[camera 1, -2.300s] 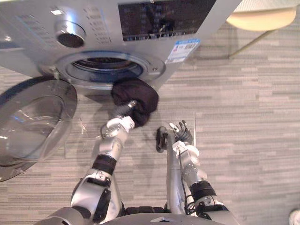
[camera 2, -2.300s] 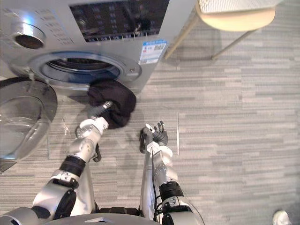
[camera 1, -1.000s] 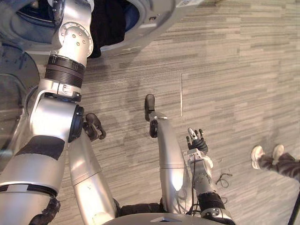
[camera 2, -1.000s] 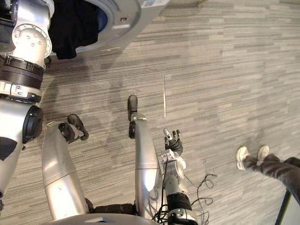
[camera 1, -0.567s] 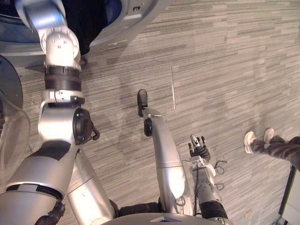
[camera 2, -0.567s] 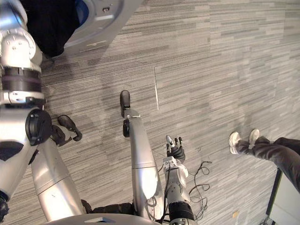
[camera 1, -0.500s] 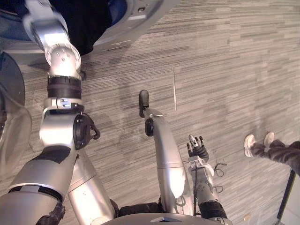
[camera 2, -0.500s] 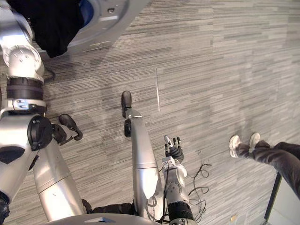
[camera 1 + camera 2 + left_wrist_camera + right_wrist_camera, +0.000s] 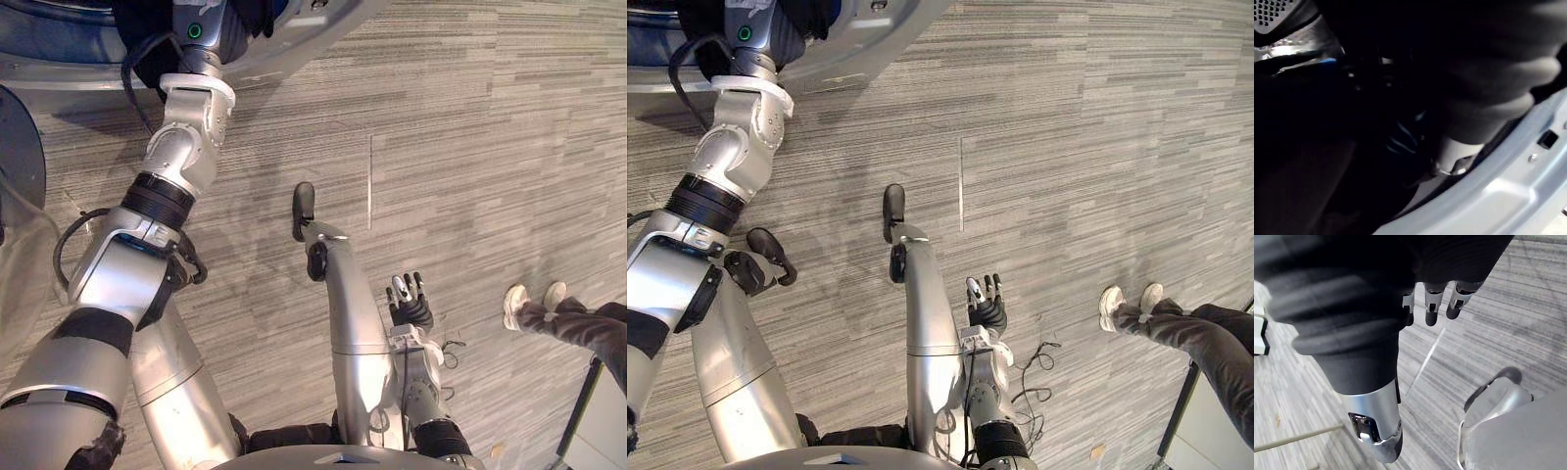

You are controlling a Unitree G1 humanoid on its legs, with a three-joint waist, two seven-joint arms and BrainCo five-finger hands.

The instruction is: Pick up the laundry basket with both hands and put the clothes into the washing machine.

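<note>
Grey floor [image 9: 490, 117] lies under the right hand [image 9: 409, 305], fingers [image 9: 1431, 308] released; left hand [image 9: 1464, 142], grasp unreadable, inside washing machine [image 9: 323, 24].

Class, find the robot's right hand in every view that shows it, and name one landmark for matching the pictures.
Left eye view: right hand low, right of centre, fingers straight, over the floor.
Right eye view: right hand low, near centre, left of a person's shoes.
Right wrist view: its fingers reach past the dark cover.
Shared landmark: the pale floor line.
</note>
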